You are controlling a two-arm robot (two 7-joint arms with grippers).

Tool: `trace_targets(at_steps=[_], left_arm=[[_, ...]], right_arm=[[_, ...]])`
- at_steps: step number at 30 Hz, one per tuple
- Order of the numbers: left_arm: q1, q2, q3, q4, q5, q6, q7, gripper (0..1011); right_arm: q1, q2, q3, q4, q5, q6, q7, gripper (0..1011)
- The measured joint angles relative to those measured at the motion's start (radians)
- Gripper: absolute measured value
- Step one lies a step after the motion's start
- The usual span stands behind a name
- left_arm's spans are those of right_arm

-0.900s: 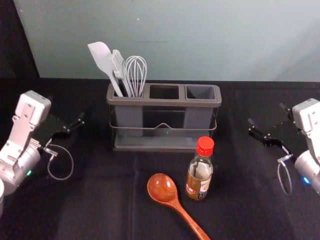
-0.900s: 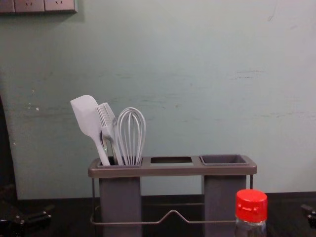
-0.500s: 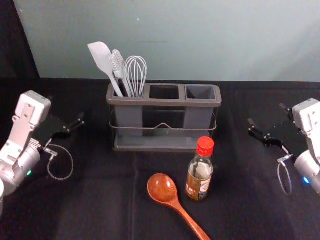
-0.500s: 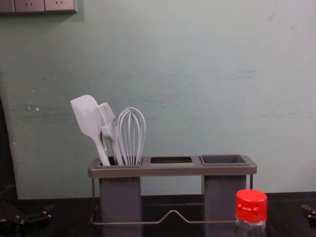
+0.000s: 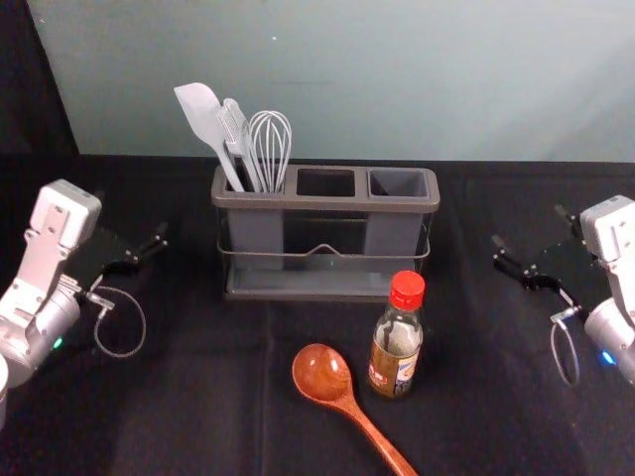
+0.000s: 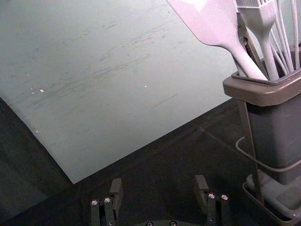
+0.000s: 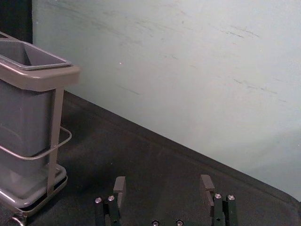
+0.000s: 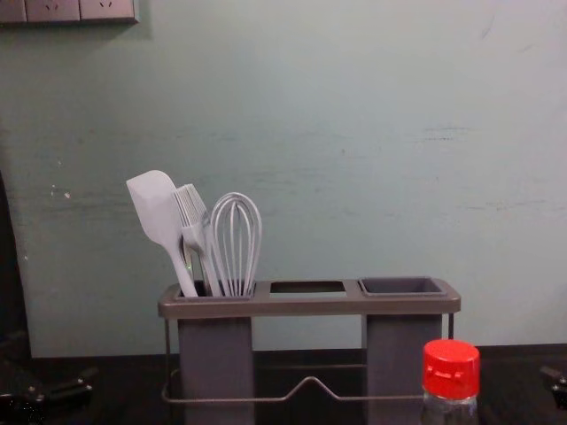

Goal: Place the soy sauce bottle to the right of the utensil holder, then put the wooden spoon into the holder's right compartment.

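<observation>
Left gripper (image 5: 132, 215): hanging middle left, gaping wide, gripping nothing
Right gripper (image 5: 528, 226): hanging middle right, gaping wide, gripping nothing
Soy sauce bottle (image 5: 396, 342): standing lower centre
Wooden spoon (image 5: 321, 373): lying just beside it, lower centre

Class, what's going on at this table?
Nothing is being handled right now. The robot's left hand and right hand are open and empty, either side of the utensil holder. The soy sauce bottle stands in front of the holder, the wooden spoon lying beside the bottle; neither is placed yet.
</observation>
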Motion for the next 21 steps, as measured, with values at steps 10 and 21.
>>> trace_targets(at_steps=[10,21], left_arm=[[0.000,0.000,0.000,0.000,0.000,0.000,0.000,1005],[0.000,0.000,0.000,0.000,0.000,0.000,0.000,1005]], right_arm=[[0.000,0.000,0.000,0.000,0.000,0.000,0.000,1004],[-0.009,-0.001,0.015,-0.005,-0.004,-0.032,0.005,1004]])
